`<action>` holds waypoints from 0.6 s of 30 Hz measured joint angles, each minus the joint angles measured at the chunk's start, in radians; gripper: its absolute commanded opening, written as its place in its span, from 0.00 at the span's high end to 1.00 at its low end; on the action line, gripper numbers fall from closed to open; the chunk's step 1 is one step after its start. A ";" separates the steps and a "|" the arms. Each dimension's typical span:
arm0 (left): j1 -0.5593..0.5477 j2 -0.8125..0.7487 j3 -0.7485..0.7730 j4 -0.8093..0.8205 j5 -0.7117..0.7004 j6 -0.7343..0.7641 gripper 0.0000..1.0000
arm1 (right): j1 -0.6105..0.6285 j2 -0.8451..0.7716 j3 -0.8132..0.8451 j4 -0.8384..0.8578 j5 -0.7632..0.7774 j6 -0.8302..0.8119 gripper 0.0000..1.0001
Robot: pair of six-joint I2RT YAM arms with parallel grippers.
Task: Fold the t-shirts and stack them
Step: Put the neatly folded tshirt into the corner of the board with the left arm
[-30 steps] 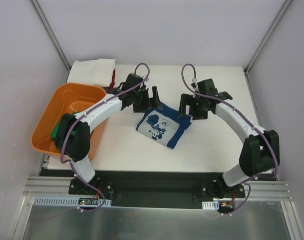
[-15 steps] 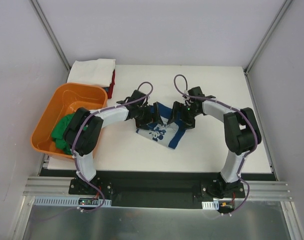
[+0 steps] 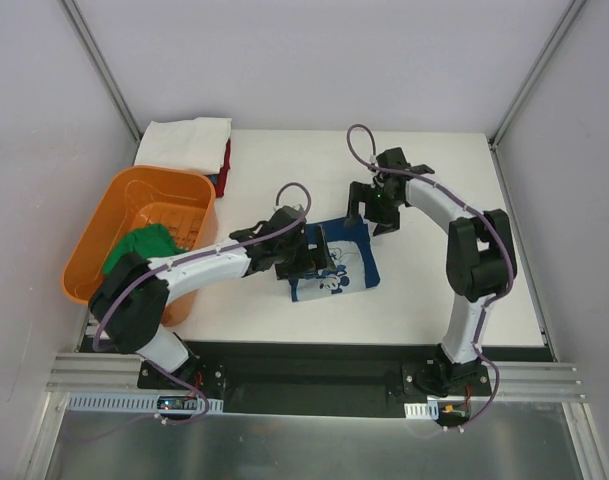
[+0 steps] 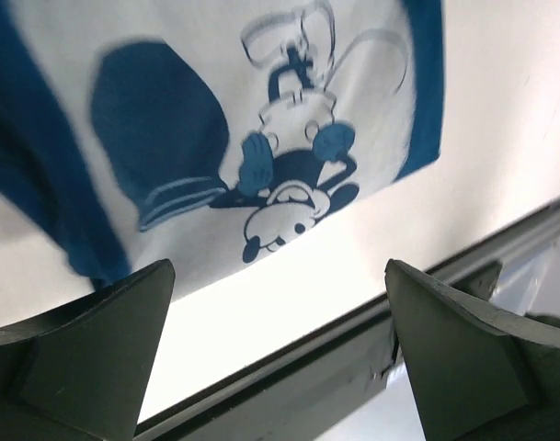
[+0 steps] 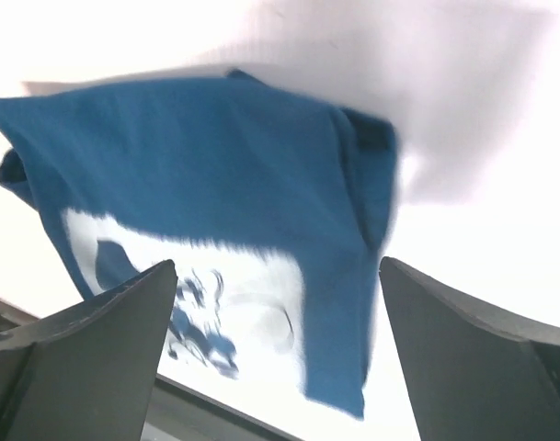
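Note:
The navy blue t-shirt (image 3: pixel 346 268) with its white cartoon print lies folded on the table's middle. It fills the left wrist view (image 4: pixel 289 119) and the right wrist view (image 5: pixel 215 175). My left gripper (image 3: pixel 310 256) is open and empty over the shirt's left edge, its fingers (image 4: pixel 86 358) spread wide. My right gripper (image 3: pixel 373 212) is open and empty above the shirt's far right corner, its fingers (image 5: pixel 482 358) apart. A green t-shirt (image 3: pixel 144 246) lies in the orange tub. A folded white t-shirt (image 3: pixel 189 136) lies on a red t-shirt (image 3: pixel 225 160) at the far left.
The orange plastic tub (image 3: pixel 104 215) stands at the table's left edge, beside the left arm. The table's front edge and a black rail (image 4: pixel 353 349) run just below the navy shirt. Frame posts stand at the back corners.
The navy shirt has turned but lies in about the same place. My left gripper has come nearer to the front edge. My right gripper has come lower, still over the shirt's far right corner.

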 measured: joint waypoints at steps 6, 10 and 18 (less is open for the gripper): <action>0.016 -0.146 0.008 -0.079 -0.154 0.010 0.01 | -0.003 -0.293 -0.077 -0.072 0.195 0.005 0.04; 0.054 -0.184 -0.008 -0.123 -0.195 0.010 0.01 | -0.033 -0.610 -0.185 -0.092 0.293 0.057 0.04; 0.153 -0.102 -0.021 -0.168 -0.211 0.032 0.01 | -0.117 -0.862 -0.380 -0.139 0.343 0.127 0.04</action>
